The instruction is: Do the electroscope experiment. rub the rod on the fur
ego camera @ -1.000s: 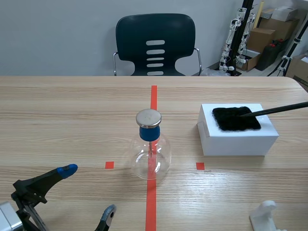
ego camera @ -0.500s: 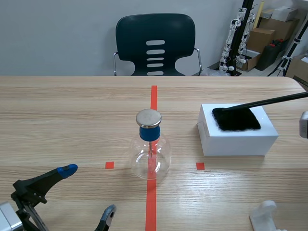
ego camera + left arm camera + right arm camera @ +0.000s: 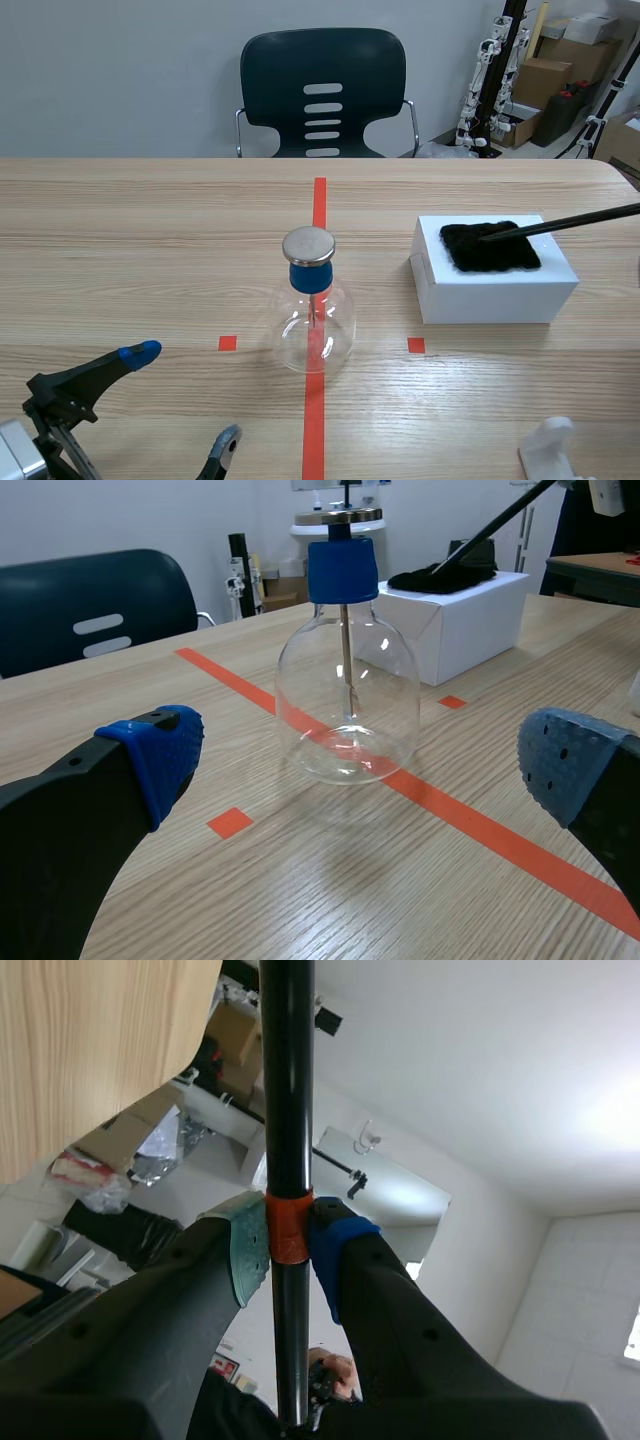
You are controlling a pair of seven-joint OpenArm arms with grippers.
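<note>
A thin black rod slants in from the right edge of the scene view, its tip resting on the black fur that lies on top of a white box. In the right wrist view my right gripper is shut on the rod at its orange band; the gripper itself is outside the scene view. The glass electroscope flask with blue stopper and metal disc stands on the red centre line. My left gripper stays low at the near left, open, with the flask ahead of it.
A white plastic stand sits at the near right edge. A dark chair stands behind the far side of the table. Boxes and equipment fill the room's back right corner.
The rod's tip slid left across the fur, reaching its left edge half a second ago, and has now come back right to mid-fur. The left arm has not moved.
</note>
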